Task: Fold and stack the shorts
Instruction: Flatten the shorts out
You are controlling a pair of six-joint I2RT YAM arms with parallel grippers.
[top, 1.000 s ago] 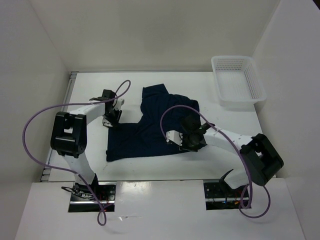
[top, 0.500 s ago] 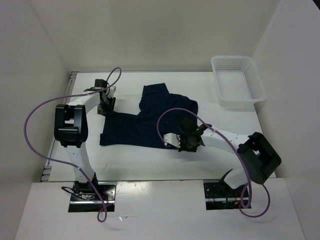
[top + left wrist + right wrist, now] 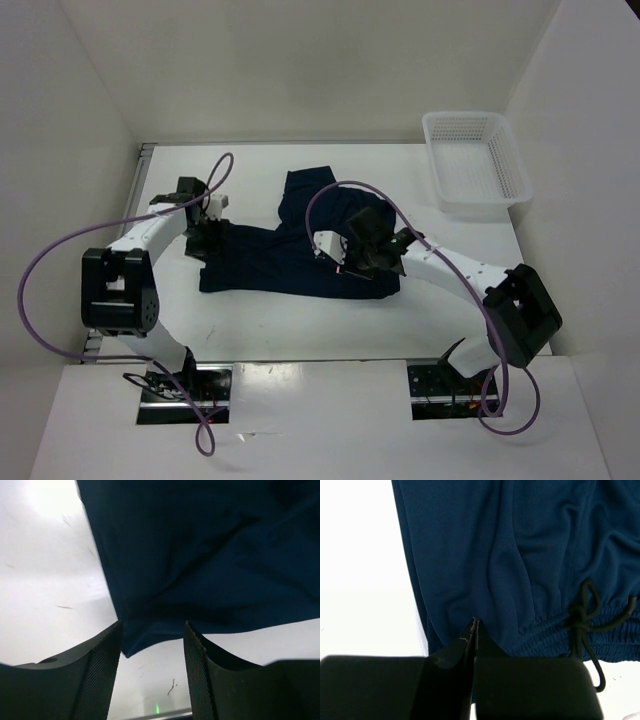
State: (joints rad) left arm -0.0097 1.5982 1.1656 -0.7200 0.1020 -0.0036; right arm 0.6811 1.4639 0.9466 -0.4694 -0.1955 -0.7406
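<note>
The dark navy shorts (image 3: 285,262) lie rumpled mid-table, with one leg reaching toward the back. My left gripper (image 3: 205,243) is at their left edge. In the left wrist view it (image 3: 152,627) is open, and a corner of the shorts (image 3: 200,570) lies loose on the table just past the fingertips. My right gripper (image 3: 345,260) is over the right part of the shorts. In the right wrist view it (image 3: 475,622) is shut, above the shorts (image 3: 470,555) beside the gathered waistband and its dark drawstring (image 3: 580,615).
A white mesh basket (image 3: 465,116) stands at the back right corner. White walls enclose the table on the left, back and right. Purple cables loop over both arms.
My right gripper has moved back and to the left. My left gripper shifted left along the shorts' edge.
</note>
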